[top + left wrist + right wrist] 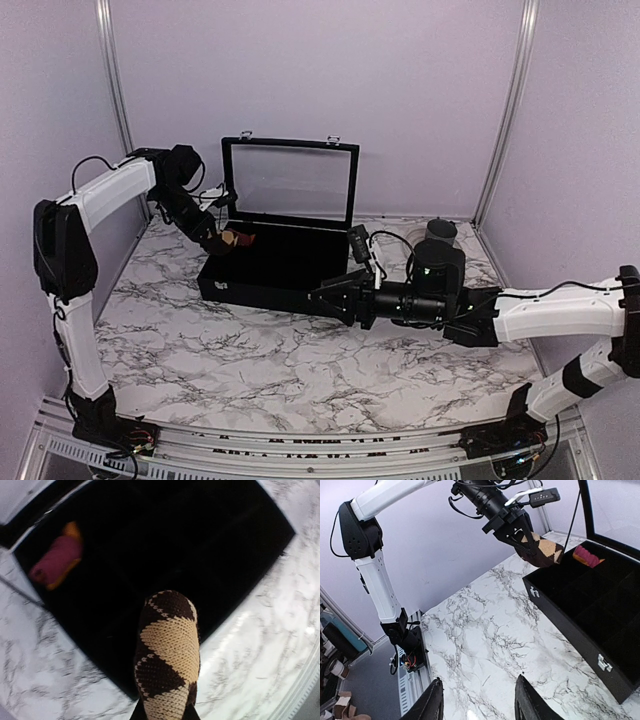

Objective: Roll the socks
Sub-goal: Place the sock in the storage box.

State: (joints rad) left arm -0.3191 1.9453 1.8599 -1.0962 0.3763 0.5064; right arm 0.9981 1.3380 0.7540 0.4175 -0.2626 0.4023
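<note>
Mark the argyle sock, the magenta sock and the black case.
argyle sock (169, 647): left wrist view, tan diamond.
magenta sock (55, 560): left wrist view, red middle.
black case (570, 630): right wrist view, near wall.

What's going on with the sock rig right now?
The left gripper is shut on the rolled argyle sock, holding it above the open black case. The rolled red sock already lies in a compartment near one corner of the case. The right gripper is open and empty, over the marble table in front of the case.
</note>
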